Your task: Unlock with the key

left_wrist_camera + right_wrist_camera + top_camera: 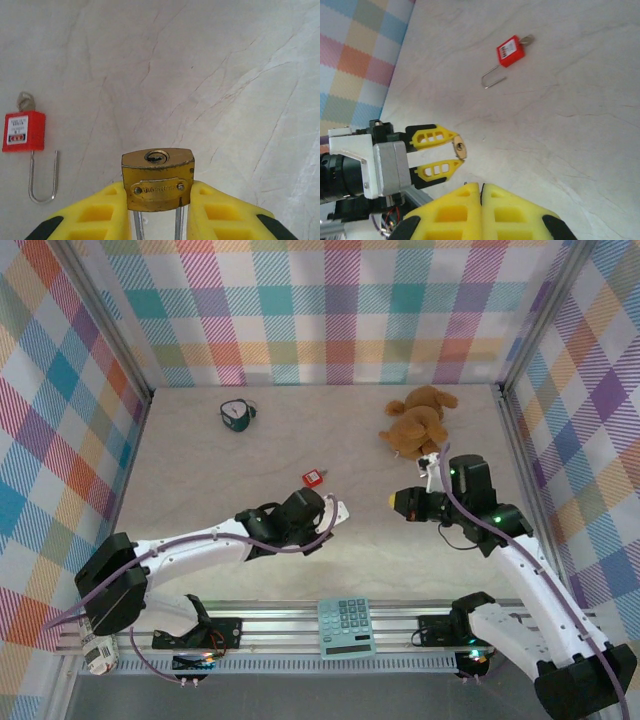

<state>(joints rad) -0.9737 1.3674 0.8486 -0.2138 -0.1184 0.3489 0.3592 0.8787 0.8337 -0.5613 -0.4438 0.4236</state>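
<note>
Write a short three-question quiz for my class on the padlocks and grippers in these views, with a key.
1. True or false: the brass padlock lies loose on the table.
2. Which lock lies on the table with one shackle leg free? A) the red padlock B) a blue padlock C) a black padlock
3. Short answer: do the fingers of the right gripper stand together or apart?
Key: 1 false, the left gripper holds it between its fingers; 2 A; 3 together.
</note>
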